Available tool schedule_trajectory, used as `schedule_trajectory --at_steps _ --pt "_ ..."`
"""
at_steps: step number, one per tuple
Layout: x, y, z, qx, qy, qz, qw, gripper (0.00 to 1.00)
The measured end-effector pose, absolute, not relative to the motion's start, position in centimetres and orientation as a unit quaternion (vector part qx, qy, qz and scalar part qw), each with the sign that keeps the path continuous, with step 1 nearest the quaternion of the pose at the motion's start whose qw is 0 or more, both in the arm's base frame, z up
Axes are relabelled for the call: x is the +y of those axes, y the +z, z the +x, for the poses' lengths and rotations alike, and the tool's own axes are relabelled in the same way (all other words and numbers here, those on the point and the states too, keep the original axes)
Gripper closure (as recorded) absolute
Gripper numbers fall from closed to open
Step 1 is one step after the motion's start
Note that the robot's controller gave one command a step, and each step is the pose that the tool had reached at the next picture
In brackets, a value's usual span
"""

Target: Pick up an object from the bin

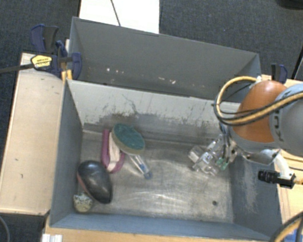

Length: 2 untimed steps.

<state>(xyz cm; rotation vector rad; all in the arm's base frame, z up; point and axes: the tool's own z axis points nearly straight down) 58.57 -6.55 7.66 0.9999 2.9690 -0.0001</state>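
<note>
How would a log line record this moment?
hand: right side of bin | teal round brush, dark oval thing: left side, apart from hand

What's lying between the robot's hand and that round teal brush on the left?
Nothing: in the camera view, the bin floor between the hand and the teal brush is bare, scuffed metal.

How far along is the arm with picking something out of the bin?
Nothing looks picked yet. The teal-padded brush, dark oval object and small speckled piece lie at the left of the bin. The gripper sits near its right wall, apart from them. Left to do: reach one, grasp it, lift it out.
</note>
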Motion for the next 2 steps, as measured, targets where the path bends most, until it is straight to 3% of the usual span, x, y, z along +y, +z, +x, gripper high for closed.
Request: schedule_trajectory --at_steps 1,2 --pt "-6.6 9.0 58.7 0.949 0.0 0.316 0.003 1.0" --pt "-6.6 11.8 58.8 0.95 0.001 0.312 0.003 1.0"
